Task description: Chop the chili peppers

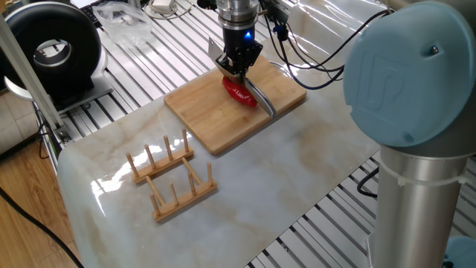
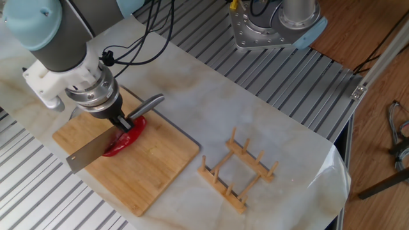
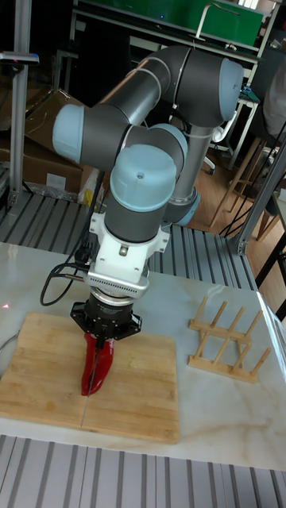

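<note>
A red chili pepper [image 2: 126,138] lies on a bamboo cutting board [image 2: 147,172] in the left half of the other fixed view; in the one fixed view the chili pepper [image 1: 239,93] sits near the top centre, on the board [image 1: 223,112]. The gripper [image 2: 119,121] stands directly over it with its jaws pinching the handle of a knife [image 2: 94,149]. The knife's blade crosses the chili's lower left end, edge down and touching it, while the grey handle points up and right. In the tall fixed view the gripper [image 3: 100,340] covers the top of the chili pepper [image 3: 93,373]. A wooden peg rack [image 2: 238,170] rests on the marble desk [image 2: 281,137], well apart to the right.
</note>
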Robot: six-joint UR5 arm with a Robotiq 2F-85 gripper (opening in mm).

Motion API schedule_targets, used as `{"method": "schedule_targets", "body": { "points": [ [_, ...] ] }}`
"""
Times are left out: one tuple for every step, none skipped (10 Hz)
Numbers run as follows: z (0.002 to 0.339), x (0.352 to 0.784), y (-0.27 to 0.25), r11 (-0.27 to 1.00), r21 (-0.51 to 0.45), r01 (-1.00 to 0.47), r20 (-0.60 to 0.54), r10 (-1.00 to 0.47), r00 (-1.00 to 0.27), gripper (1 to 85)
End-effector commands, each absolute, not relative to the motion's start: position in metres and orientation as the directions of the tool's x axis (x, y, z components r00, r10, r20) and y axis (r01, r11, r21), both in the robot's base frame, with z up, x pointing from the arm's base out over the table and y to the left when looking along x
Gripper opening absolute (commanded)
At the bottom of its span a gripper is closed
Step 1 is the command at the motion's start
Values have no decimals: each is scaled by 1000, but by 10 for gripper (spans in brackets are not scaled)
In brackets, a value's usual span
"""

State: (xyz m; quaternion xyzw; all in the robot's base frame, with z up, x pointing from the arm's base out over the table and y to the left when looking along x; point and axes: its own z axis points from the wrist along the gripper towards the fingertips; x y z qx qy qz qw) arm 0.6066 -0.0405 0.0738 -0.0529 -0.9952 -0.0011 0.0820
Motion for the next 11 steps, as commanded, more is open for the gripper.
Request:
{"method": "schedule_targets", "body": {
  "points": [
    [73,605,-37,994,-1,108,176,106,-979,13],
    [71,606,-37,994,-1,106,174,105,-979,13],
    [71,605,-37,994,1,106,176,105,-979,13],
    [69,605,-37,994,5,106,176,104,-979,13],
    [68,605,-36,994,17,106,178,102,-979,13],
    [68,603,-37,995,21,102,183,96,-978,13],
    [67,602,-37,995,24,100,184,94,-978,13],
    [67,601,-37,995,27,93,187,86,-979,13],
    [69,599,-36,996,30,84,198,76,-977,13],
    [71,597,-36,997,27,79,211,72,-975,13],
    [74,596,-35,997,18,80,222,74,-972,13]
  ]
}}
